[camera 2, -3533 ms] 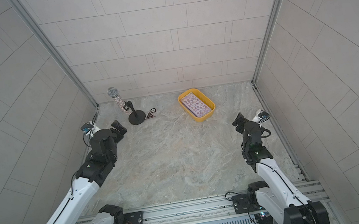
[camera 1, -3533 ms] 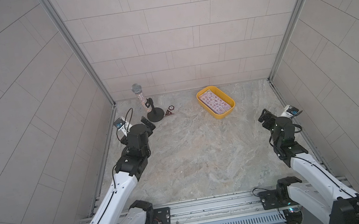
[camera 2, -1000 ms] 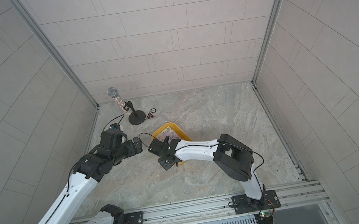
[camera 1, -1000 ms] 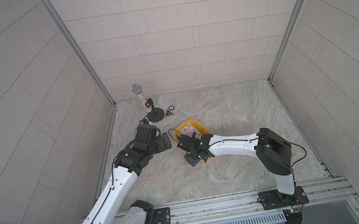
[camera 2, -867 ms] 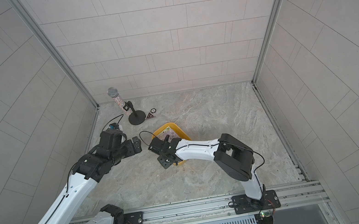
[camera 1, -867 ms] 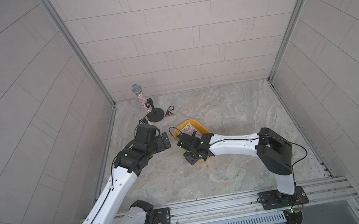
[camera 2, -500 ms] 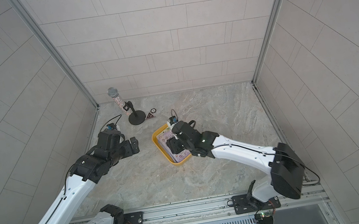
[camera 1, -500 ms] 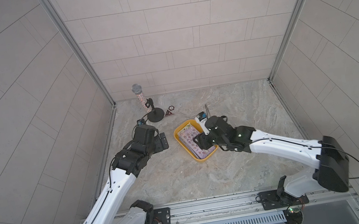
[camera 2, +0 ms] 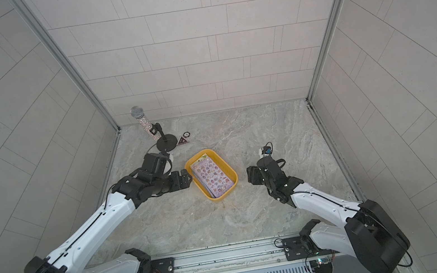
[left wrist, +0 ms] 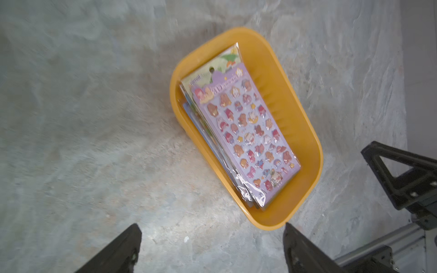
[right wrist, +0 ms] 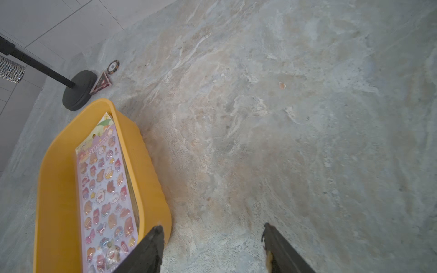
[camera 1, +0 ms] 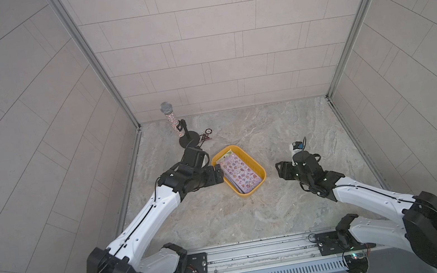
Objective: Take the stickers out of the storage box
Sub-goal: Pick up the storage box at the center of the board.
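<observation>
— The stickers (camera 1: 239, 172)?
— Glossy stack, lilac cartoon sheet topmost, inside the yellow-orange storage box (camera 1: 251, 162), mid bench (camera 1: 282, 121).
— Arms?
— Both apart, empty: left tool (camera 1: 219, 173) at its nine o'clock, right tool (camera 1: 280, 169) at three.

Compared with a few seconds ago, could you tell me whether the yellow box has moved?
Yes: judged against the microphone stand, the yellow box has come forward and slightly left.

Back wall (camera 1: 212, 41) & side walls (camera 1: 18, 120): big pale grey tiles, thin dark joints. Metal posts (camera 1: 93, 59) run up both back corners. Worktop (camera 1: 283, 124): grey-beige marbled stone look, matte. Metal rail (camera 1: 257, 250) across lower frame. Light even, shadows soft.
</observation>
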Tool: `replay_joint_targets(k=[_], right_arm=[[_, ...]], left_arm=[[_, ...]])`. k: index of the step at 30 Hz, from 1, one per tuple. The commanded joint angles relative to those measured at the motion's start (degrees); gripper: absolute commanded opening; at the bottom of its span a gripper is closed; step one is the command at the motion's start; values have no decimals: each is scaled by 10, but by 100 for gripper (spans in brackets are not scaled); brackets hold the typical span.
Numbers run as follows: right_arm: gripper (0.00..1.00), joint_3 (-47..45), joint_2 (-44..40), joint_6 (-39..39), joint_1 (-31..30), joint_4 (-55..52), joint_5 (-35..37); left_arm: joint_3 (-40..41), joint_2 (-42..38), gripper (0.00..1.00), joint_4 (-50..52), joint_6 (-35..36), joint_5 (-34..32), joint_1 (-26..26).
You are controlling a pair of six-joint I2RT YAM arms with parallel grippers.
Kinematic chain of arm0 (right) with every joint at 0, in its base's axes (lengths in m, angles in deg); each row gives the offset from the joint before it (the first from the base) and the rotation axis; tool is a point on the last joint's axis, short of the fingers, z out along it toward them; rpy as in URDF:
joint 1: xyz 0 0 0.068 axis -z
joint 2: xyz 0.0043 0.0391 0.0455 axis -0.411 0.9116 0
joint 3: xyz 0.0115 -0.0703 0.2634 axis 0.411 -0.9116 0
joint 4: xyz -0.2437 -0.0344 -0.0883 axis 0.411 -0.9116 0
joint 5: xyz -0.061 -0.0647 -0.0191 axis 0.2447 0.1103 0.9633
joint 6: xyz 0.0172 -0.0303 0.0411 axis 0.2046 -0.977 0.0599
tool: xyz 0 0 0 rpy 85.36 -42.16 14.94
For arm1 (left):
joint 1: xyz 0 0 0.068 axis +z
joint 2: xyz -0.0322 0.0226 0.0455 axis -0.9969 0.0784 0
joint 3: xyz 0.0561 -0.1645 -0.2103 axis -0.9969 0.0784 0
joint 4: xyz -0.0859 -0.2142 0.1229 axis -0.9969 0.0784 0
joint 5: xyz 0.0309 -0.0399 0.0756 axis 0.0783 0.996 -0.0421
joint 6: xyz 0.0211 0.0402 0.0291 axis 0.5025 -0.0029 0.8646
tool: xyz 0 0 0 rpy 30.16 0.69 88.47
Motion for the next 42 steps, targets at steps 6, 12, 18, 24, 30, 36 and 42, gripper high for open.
replay_joint_targets(k=[6,12,18,24,30,36,42], right_arm=[[69,17,33,17,-2,70,-21],[68,17,38,6,-4,73,-16],[68,20,41,-7,-10,72,-9],[67,25,46,-14,-19,67,3],[66,28,45,-21,-25,61,8],[66,29,41,-26,-27,56,15],[65,15,31,-32,-26,76,17]], left_arm=[[42,92,70,-83,-191,-84,-104],[34,158,64,-119,-228,-88,-103],[21,187,56,-138,-222,-79,-97],[9,185,33,-121,-194,-83,-88],[-1,178,7,-88,-147,-76,-82],[-11,185,0,-66,-97,-84,-72],[9,160,0,-116,-81,-89,-75]])
